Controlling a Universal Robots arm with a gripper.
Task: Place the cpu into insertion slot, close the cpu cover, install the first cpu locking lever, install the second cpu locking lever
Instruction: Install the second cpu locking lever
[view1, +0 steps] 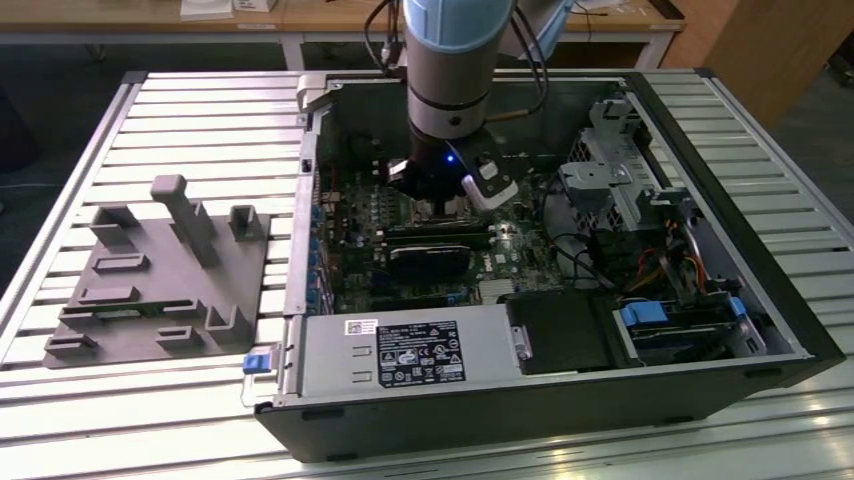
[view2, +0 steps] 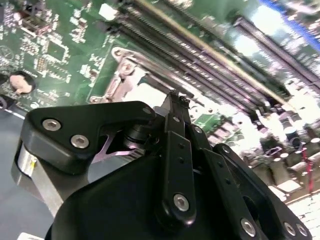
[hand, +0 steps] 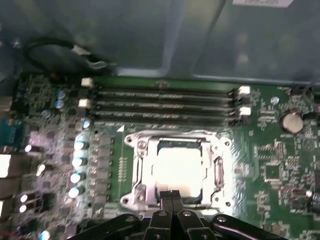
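Observation:
The cpu (hand: 179, 167) lies flat in the insertion slot (hand: 137, 170), its pale silvery top showing through the metal frame of the cpu cover (hand: 216, 170), which lies down around it. My gripper (hand: 171, 196) is shut, fingertips pressed together with nothing visible between them, right at the socket's edge. In the second wrist view the closed fingers (view2: 176, 107) stand just over the socket rim (view2: 117, 75). In the exterior view the gripper (view1: 447, 195) reaches down into the open computer case over the green motherboard (view1: 514, 265). I can make out the locking lever on the socket's memory-slot side, but I cannot make out the other one.
Long black memory slots (hand: 165, 105) run beside the socket, with a coin battery (hand: 291, 121) nearby. The case holds a power supply (view1: 400, 355), a drive cage (view1: 614, 170) and cables. A grey fixture block (view1: 160, 280) sits on the slatted table at the exterior view's left.

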